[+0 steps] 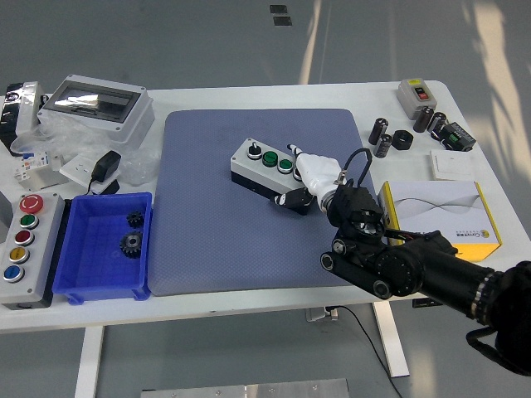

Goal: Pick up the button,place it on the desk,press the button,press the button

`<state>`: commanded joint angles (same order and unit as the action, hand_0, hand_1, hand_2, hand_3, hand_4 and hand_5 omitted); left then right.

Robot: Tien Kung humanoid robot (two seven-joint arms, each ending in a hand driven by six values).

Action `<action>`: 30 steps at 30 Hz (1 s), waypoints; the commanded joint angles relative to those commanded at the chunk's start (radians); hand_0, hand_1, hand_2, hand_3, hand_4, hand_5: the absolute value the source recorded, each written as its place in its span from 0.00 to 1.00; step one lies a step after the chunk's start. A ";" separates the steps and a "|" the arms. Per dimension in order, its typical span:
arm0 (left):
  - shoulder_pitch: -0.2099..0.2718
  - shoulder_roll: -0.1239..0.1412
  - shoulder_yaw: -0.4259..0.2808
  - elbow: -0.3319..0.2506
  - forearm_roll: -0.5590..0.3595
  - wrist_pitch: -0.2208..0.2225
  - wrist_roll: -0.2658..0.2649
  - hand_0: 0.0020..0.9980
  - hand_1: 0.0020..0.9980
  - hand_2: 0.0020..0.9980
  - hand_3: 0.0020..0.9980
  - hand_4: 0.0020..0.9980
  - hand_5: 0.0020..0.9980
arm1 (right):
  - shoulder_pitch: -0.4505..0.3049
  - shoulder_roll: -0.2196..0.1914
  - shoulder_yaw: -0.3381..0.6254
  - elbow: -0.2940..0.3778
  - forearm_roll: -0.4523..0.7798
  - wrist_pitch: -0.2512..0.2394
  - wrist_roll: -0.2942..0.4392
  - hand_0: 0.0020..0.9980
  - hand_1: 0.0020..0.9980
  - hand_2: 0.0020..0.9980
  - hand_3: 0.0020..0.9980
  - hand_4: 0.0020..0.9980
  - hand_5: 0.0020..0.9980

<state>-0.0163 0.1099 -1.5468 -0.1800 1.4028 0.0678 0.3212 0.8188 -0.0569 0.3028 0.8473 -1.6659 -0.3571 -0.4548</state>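
While blue bin (104, 274) holds two gears (131, 235) | robot hand (309, 176) on button box (267, 170)

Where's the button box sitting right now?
The button box lies mid-mat on the blue mat in the head view, with the right hand over its right end.

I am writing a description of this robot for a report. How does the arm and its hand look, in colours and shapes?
Only the right arm is visible. It is black and bulky, with round silver-rimmed joint caps. A black cable loops above the wrist. The right hand has a white shell, with dark parts on the thumb side.
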 joint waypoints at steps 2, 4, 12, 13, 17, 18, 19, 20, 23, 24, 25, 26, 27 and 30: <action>0.000 0.000 0.001 0.000 -0.001 0.000 -0.001 0.64 0.60 0.55 0.60 0.62 0.21 | 0.000 -0.001 0.000 0.001 -0.014 -0.001 -0.001 0.19 0.44 0.50 0.67 0.44 0.11; 0.000 0.000 0.003 0.000 -0.003 -0.001 -0.002 0.64 0.60 0.55 0.60 0.62 0.21 | -0.002 -0.003 0.000 0.003 -0.027 -0.001 -0.002 0.13 0.36 0.42 0.59 0.28 0.00; 0.002 -0.002 0.004 0.000 -0.007 0.000 -0.008 0.64 0.60 0.55 0.60 0.61 0.21 | -0.012 -0.043 0.009 0.055 -0.046 -0.028 0.046 0.09 0.31 0.36 0.47 0.06 0.00; 0.003 -0.002 0.004 0.000 -0.009 0.000 -0.008 0.64 0.60 0.55 0.60 0.61 0.21 | -0.016 -0.059 0.015 0.076 -0.044 -0.034 0.067 0.09 0.31 0.36 0.47 0.06 0.00; 0.009 -0.006 0.005 0.000 -0.014 0.001 -0.009 0.64 0.60 0.55 0.60 0.61 0.21 | -0.030 -0.138 0.027 0.171 -0.010 -0.027 0.169 0.08 0.29 0.34 0.34 0.02 0.00; 0.010 -0.007 0.003 0.000 -0.013 0.002 -0.008 0.64 0.60 0.55 0.60 0.61 0.21 | -0.031 -0.156 0.022 0.192 -0.006 -0.021 0.191 0.08 0.29 0.34 0.34 0.02 0.00; 0.011 -0.007 0.002 0.000 -0.011 0.001 -0.008 0.64 0.60 0.55 0.60 0.61 0.21 | -0.030 -0.178 0.013 0.218 -0.001 -0.012 0.222 0.08 0.29 0.34 0.34 0.02 0.00; 0.011 -0.007 0.001 0.000 -0.011 0.002 -0.008 0.64 0.60 0.55 0.60 0.61 0.21 | -0.030 -0.196 0.006 0.240 0.004 -0.007 0.248 0.08 0.29 0.34 0.34 0.02 0.00; 0.011 -0.008 -0.001 0.000 -0.009 0.002 -0.010 0.64 0.60 0.55 0.60 0.61 0.21 | -0.037 -0.248 -0.010 0.304 0.009 -0.002 0.327 0.09 0.29 0.34 0.30 0.01 0.00; 0.011 -0.009 -0.002 0.000 -0.007 0.002 -0.010 0.64 0.60 0.55 0.60 0.61 0.21 | -0.042 -0.262 -0.017 0.326 0.012 -0.005 0.356 0.09 0.29 0.34 0.30 0.01 0.00; 0.011 -0.009 -0.002 0.000 -0.007 0.002 -0.010 0.64 0.60 0.55 0.60 0.61 0.21 | -0.046 -0.271 -0.025 0.343 0.011 -0.008 0.382 0.09 0.29 0.34 0.30 0.01 0.00; 0.011 -0.010 -0.002 0.000 -0.007 0.002 -0.010 0.64 0.60 0.55 0.60 0.61 0.21 | -0.052 -0.280 -0.035 0.357 0.007 -0.014 0.411 0.09 0.29 0.34 0.30 0.01 0.00; 0.011 -0.011 -0.002 0.000 -0.006 0.002 -0.010 0.64 0.60 0.55 0.60 0.61 0.21 | -0.058 -0.283 -0.045 0.359 0.005 -0.019 0.438 0.09 0.29 0.34 0.29 0.02 0.00; 0.011 -0.012 -0.003 0.000 -0.004 0.001 -0.010 0.64 0.60 0.55 0.60 0.61 0.21 | -0.070 -0.281 -0.066 0.340 -0.008 -0.030 0.501 0.09 0.29 0.34 0.29 0.02 0.00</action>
<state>-0.0049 0.0976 -1.5499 -0.1800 1.3990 0.0691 0.3115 0.7491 -0.3377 0.2365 1.1874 -1.6737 -0.3869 0.0458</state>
